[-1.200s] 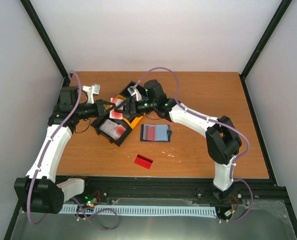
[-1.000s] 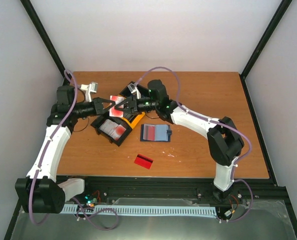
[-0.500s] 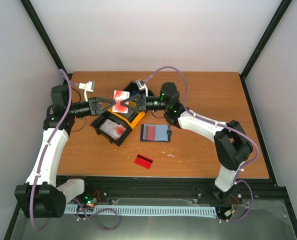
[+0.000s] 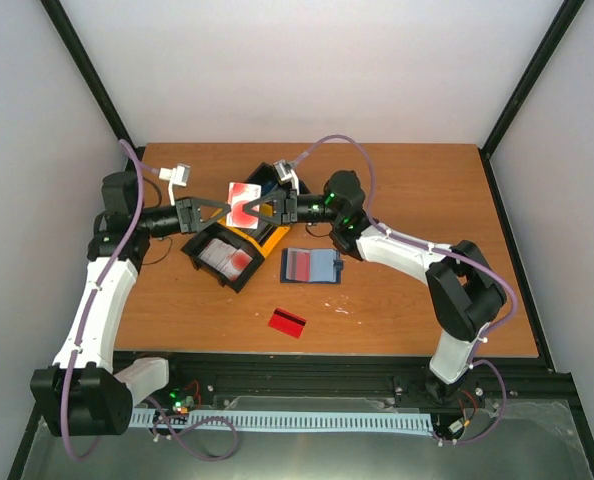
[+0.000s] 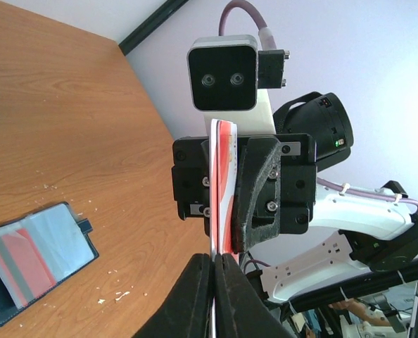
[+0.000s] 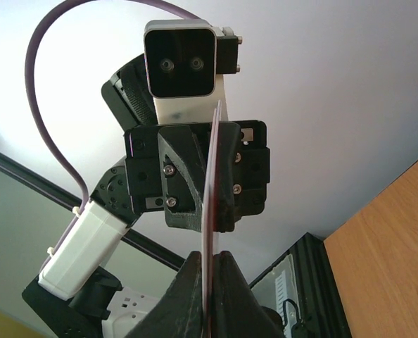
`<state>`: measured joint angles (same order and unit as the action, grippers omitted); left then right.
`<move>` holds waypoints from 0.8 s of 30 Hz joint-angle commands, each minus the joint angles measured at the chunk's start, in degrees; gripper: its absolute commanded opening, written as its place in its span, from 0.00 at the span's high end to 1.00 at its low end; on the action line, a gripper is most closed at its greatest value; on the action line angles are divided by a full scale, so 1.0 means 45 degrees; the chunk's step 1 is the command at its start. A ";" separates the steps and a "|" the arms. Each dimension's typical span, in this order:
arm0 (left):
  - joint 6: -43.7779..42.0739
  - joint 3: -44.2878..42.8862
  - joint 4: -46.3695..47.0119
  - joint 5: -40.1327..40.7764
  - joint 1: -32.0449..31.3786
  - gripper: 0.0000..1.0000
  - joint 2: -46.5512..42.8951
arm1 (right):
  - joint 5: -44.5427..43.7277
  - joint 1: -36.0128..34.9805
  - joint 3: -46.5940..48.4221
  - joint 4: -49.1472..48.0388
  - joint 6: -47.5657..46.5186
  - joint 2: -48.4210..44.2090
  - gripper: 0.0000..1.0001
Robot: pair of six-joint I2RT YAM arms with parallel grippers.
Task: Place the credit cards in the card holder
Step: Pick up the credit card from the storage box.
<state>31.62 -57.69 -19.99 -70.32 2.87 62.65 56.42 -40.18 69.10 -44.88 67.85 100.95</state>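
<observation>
I get three views, all sharing the red card (image 4: 242, 200) raised over the table (image 4: 417, 210). The top camera looks down from high above, on the arm-base side of that card. The left wrist camera (image 6: 181, 67) sits close beside the card (image 5: 222, 186), facing the right wrist camera (image 5: 223, 74) — which looks back, seeing the card (image 6: 210, 204) edge-on. The top and left wrist views also share the card holder (image 5: 36, 250), on the table to one side of the card.

Bright, even light from above fills every view. On the tabletop (image 4: 397, 200) the arms (image 4: 97, 300) cast soft, faint shadows. In the wrist views the left pincer (image 5: 213, 262) and right pincer (image 6: 207, 257) look blurred close up, against pale, washed-out walls (image 5: 378, 56).
</observation>
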 commanded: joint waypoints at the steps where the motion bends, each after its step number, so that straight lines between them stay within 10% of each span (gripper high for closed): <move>1: 0.0064 0.0342 0.0497 -0.0251 0.0201 0.96 0.0013 | 0.0449 0.0024 -0.0220 -0.1635 0.0405 -0.0585 0.97; 24: 0.0851 0.1145 0.1808 -0.1663 0.0124 0.84 0.0123 | 0.1625 -0.0003 -0.0532 -0.4562 0.1927 -0.0700 0.97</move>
<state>35.07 -53.82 -11.77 -80.68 3.09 62.65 62.00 -40.10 65.98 -59.09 77.62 100.95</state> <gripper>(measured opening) 0.147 0.031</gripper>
